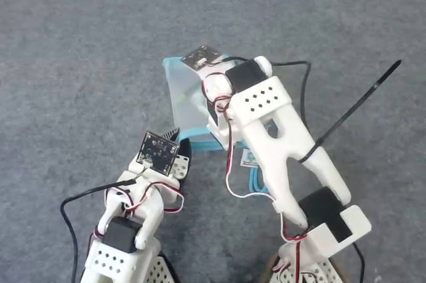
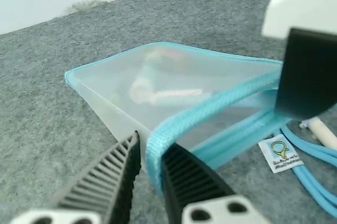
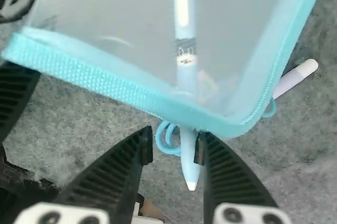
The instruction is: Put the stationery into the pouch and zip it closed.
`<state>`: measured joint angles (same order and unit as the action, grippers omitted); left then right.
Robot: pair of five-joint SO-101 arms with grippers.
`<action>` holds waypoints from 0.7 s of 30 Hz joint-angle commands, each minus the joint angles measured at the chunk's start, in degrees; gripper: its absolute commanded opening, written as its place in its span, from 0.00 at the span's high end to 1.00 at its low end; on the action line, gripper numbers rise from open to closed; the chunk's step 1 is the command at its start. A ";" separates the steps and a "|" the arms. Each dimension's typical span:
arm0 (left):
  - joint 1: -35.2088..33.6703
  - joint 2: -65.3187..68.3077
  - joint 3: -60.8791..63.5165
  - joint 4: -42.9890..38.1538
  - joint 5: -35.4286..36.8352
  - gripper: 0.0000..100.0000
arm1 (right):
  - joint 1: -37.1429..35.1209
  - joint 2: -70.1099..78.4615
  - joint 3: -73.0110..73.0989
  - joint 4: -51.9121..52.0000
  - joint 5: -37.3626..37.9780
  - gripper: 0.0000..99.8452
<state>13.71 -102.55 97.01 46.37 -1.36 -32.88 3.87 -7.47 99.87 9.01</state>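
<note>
The left gripper [image 2: 151, 147] is clenched on the zipper edge of the pouch [image 2: 174, 87], and at the right gripper [image 3: 174, 137], whose hold cannot be told, the white pen [image 3: 188, 174] crosses that edge lengthwise.

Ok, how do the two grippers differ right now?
The left gripper is shut, the right gripper open. The left's fingers pinch the pouch by its blue zip edge; the right's straddle a pale pen and a blue loop. Both have black ribbed fingers, at the pouch.
</note>
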 commanded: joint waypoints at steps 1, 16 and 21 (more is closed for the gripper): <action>0.35 0.35 -0.31 -0.35 -0.09 0.99 | 1.89 -7.25 -3.08 -0.22 -0.44 0.84; 0.35 0.18 -0.31 -0.18 -0.09 0.99 | 1.27 -39.69 29.63 -11.03 7.21 0.90; 0.35 0.18 -0.31 -0.35 -0.09 0.99 | 15.43 -35.91 31.30 -15.96 0.97 0.98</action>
<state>13.63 -102.55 97.01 46.37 -1.36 -24.53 -33.05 24.00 87.30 13.76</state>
